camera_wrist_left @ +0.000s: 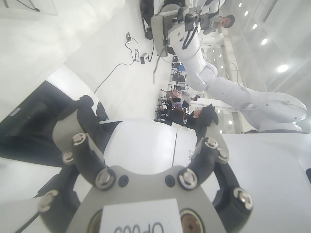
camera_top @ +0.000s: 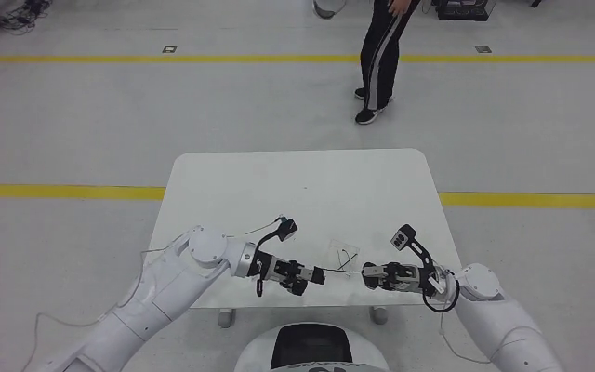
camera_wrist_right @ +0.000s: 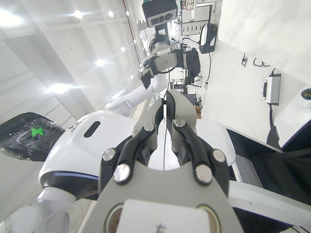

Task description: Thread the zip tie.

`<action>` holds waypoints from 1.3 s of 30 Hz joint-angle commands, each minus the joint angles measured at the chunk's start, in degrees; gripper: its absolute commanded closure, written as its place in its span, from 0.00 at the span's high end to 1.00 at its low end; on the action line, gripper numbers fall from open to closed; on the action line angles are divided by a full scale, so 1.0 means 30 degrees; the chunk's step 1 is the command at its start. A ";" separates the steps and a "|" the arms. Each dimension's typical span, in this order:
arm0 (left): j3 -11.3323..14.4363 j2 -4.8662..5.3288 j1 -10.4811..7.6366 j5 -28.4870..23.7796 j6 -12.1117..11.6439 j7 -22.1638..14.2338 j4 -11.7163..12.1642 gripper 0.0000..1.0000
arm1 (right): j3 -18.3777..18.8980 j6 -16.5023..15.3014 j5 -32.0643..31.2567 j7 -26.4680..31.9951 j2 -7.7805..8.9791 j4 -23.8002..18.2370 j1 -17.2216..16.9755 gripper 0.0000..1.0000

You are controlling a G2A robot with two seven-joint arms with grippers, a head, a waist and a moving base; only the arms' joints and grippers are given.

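Both grippers hover over the front part of the white table (camera_top: 297,181), facing each other a short gap apart. My right gripper (camera_top: 369,272) (camera_wrist_right: 167,95) is shut on the zip tie (camera_wrist_right: 165,144), which runs as a thin strip between its pads. The zip tie (camera_top: 346,259) sticks out toward my left gripper (camera_top: 314,275). In the left wrist view the right gripper (camera_wrist_left: 165,41) shows farther off, with the zip tie (camera_wrist_left: 154,70) trailing from it. My left gripper (camera_wrist_left: 145,106) is open, its fingers wide apart with nothing between them.
The table carries a small clear plastic piece with dark strands, between the two grippers. Its front edge lies just below both grippers, and bare tabletop stretches behind them to the far edge.
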 commanded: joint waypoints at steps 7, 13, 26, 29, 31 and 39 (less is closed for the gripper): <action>0.1986 -0.1053 -0.2375 -0.2055 -0.0846 -0.1309 0.1698 1.00 | 0.0342 -0.0113 0.1143 0.0692 0.0026 0.0060 -0.0178 0.00; 0.2780 -0.1503 -0.3234 -0.2144 -0.0979 -0.1328 0.2513 1.00 | 0.0261 -0.0186 0.1215 0.0733 0.0011 0.0030 -0.0162 0.00; 0.2893 -0.1569 -0.3134 -0.1324 0.0620 0.1719 0.2077 1.00 | -0.0591 -0.0386 0.1327 -0.0095 -0.0266 -0.0087 0.0169 0.00; 0.2907 -0.1563 -0.3166 -0.1180 0.0554 0.1680 0.2052 1.00 | -0.0597 -0.0408 0.1257 -0.0151 -0.0269 -0.0057 0.0195 0.00; 0.2907 -0.1563 -0.3166 -0.1180 0.0554 0.1680 0.2052 1.00 | -0.0597 -0.0408 0.1257 -0.0151 -0.0269 -0.0057 0.0195 0.00; 0.2626 -0.1524 -0.2704 -0.1783 0.0233 0.2690 0.1862 1.00 | -0.0624 -0.0441 0.1211 -0.0326 -0.0309 -0.0889 0.0177 0.00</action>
